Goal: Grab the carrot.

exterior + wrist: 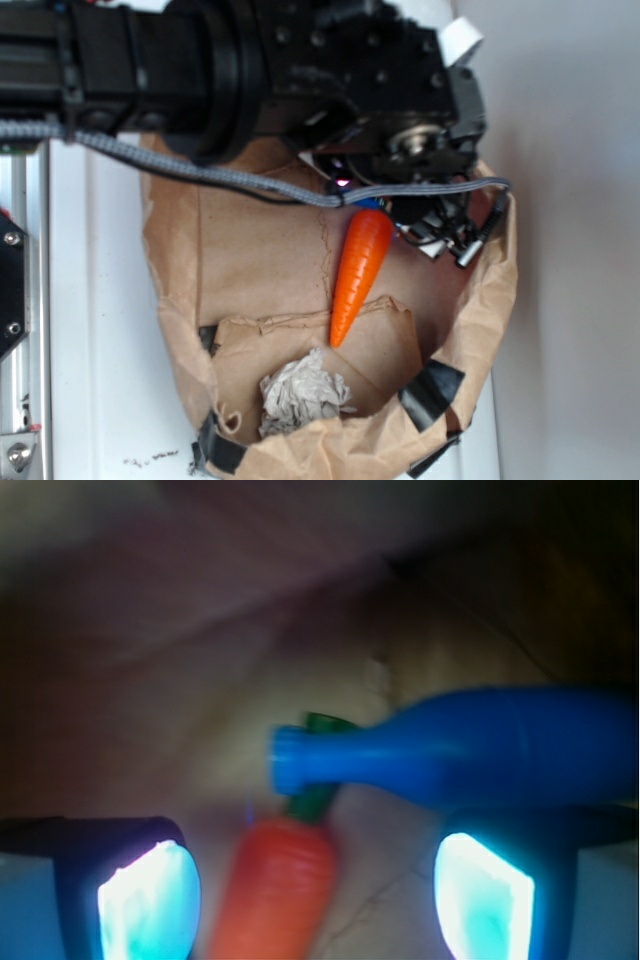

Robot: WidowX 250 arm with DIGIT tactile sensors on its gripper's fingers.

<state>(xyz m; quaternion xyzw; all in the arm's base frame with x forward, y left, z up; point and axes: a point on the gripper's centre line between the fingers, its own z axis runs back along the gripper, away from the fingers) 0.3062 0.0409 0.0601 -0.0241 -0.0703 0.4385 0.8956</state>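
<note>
Carrot (pixel 272 888) sits between the spread fingers, not yet pinched.

Gripper (pixel 315 890) is wide apart in the wrist view, one glowing pad (pixel 150 898) on one side of the carrot and the other on the far side, neither touching it as far as the blur allows. Its green stem (pixel 318 802) tucks under the neck of a blue bottle (pixel 470 760) lying crosswise just beyond. From the exterior camera the carrot (pixel 358 272) lies on crumpled brown paper (pixel 250 250) shaped like a shallow basin, green stem hidden beneath the black arm (pixel 280 70), tip pointing toward a grey paper wad (pixel 303 395). Black tape (pixel 432 390) patches the paper's edge, and a braided cable (pixel 200 172) crosses over.
</note>
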